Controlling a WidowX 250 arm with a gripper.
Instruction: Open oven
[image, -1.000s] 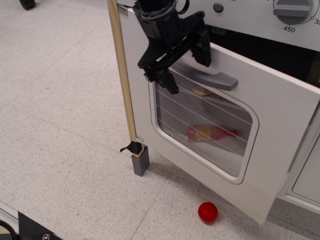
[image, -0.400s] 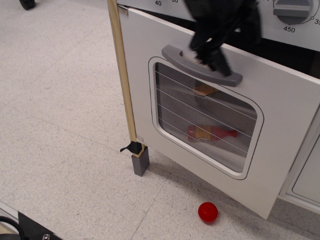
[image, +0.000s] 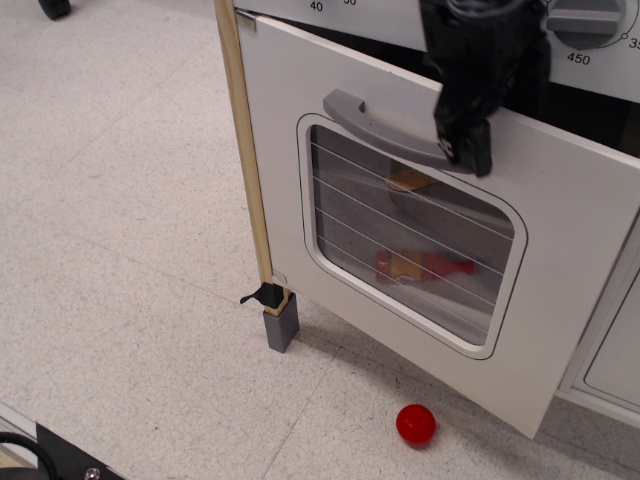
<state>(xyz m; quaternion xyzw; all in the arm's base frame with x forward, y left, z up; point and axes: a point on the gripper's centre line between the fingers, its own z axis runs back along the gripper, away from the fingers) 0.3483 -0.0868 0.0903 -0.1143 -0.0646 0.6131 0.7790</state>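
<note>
The white toy oven's door (image: 570, 270) hangs partly open, its top edge tilted out from the front with a dark gap behind it at the upper right. It has a wire-rack window (image: 350, 215) and a grey bar handle (image: 375, 122). The grey temperature dial (image: 585, 20) is at the top right. My black gripper (image: 487, 128) comes down from the top edge over the right end of the handle. One finger (image: 468, 140) lies across the handle's end. The fingers look spread and hold nothing.
A red ball (image: 416, 424) lies on the floor below the door's lower edge. A wooden post (image: 246, 160) with a grey foot (image: 281, 326) stands at the oven's left corner. A red and yellow toy (image: 420, 266) shows through the window. A white panelled cabinet door (image: 615, 350) is at the right.
My gripper has moved from the handle's left end to its right end. The door's top edge now stands slightly nearer the oven front than one second ago.
</note>
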